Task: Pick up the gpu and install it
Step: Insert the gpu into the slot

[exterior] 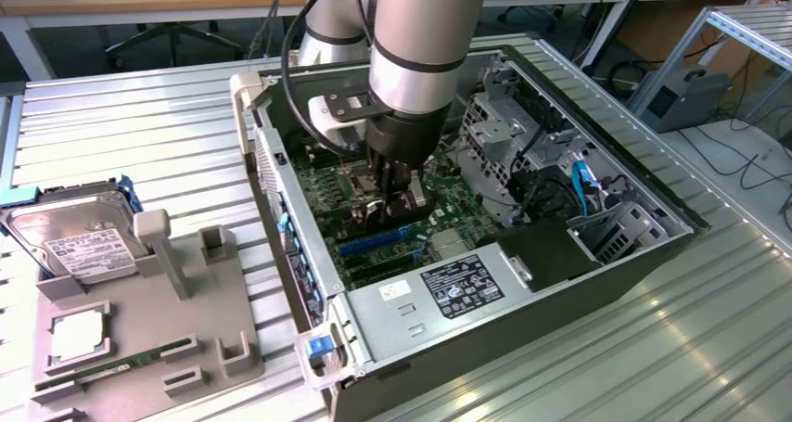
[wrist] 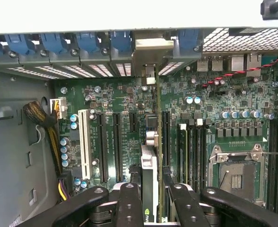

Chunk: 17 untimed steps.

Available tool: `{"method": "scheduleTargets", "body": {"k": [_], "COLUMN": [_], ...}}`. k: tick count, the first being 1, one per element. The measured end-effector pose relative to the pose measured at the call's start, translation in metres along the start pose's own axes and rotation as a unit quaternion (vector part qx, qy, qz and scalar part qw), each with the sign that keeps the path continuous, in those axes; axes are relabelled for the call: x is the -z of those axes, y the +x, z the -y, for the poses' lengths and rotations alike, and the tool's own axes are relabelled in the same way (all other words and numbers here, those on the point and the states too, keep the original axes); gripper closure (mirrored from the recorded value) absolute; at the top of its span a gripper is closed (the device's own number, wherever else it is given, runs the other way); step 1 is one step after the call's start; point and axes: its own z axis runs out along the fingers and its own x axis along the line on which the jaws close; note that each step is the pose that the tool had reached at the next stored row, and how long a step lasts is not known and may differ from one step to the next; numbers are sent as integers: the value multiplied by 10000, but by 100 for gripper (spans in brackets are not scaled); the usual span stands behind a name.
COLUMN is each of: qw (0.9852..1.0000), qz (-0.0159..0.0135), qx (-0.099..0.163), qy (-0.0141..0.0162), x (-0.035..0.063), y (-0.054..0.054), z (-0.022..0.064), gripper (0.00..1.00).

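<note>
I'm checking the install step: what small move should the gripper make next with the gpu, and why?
Probably a gentle press straight down, without letting go. The gripper is shut on the gpu, which stands on edge along the motherboard slots, its bracket among the blue rear clips; whether it's seated doesn't show.

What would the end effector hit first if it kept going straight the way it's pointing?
The end effector grips the graphics card, which leads and would meet the motherboard first, probably at a black slot; depth is unclear.
</note>
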Motion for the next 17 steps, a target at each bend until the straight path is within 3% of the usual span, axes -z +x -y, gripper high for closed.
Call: {"method": "scheduleTargets", "body": {"k": [3,17], "qw": [10000,10000], "qz": [-33,-34], "qx": [2,1], "qy": [-5,4], "x": [-1,-13], "y": [0,0], "z": [8,1], "gripper": [73,73]}}
